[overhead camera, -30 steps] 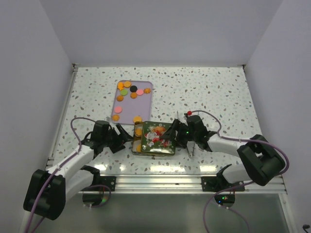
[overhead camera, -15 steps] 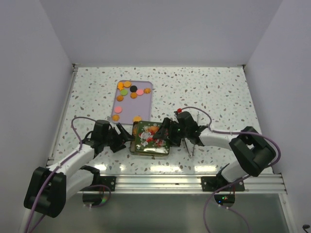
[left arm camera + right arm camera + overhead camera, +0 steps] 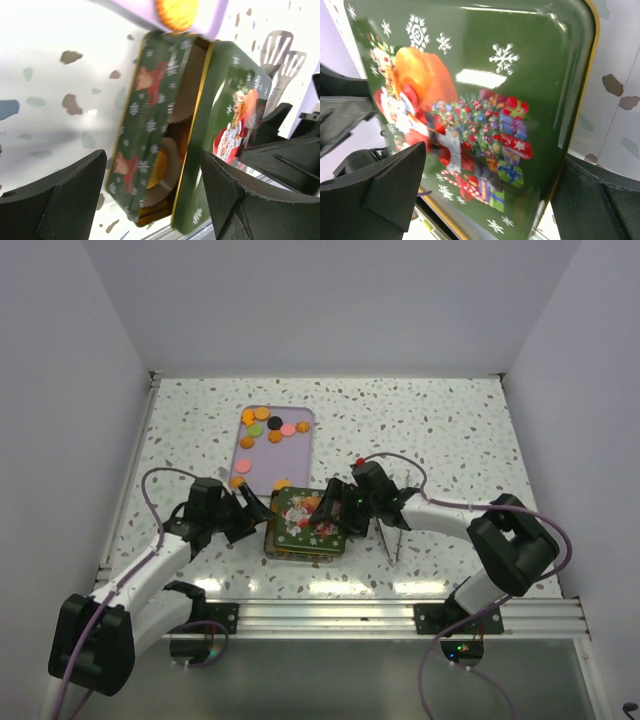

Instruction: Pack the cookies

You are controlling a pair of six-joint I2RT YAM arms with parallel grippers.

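Top view: the lid (image 3: pixel 313 518) has been carried leftward since half a second ago. It now lies almost square over the green tin (image 3: pixel 281 549), where orange contents showed at the left a second ago. The right gripper (image 3: pixel 330 508) has followed it in, and its arm is stretched further across. The left gripper (image 3: pixel 255 523) is held at the tin's left edge, much as before. Loose cookies (image 3: pixel 265 425) are left on the lilac tray (image 3: pixel 291 462) behind the tin, unchanged, with two orange ones at its near end. The table (image 3: pixel 450 430) is white with grey speckles and is closed in by plain pale walls (image 3: pixel 330 300).

Left wrist view: the jaws are spread wide, with the tin's end between them; contact cannot be made out. The lid is seen tilted and offset. White paper cups (image 3: pixel 173 150) and orange cookies show in the gap.

Right wrist view: the jaws are set wide across the lid, which is not gripped.
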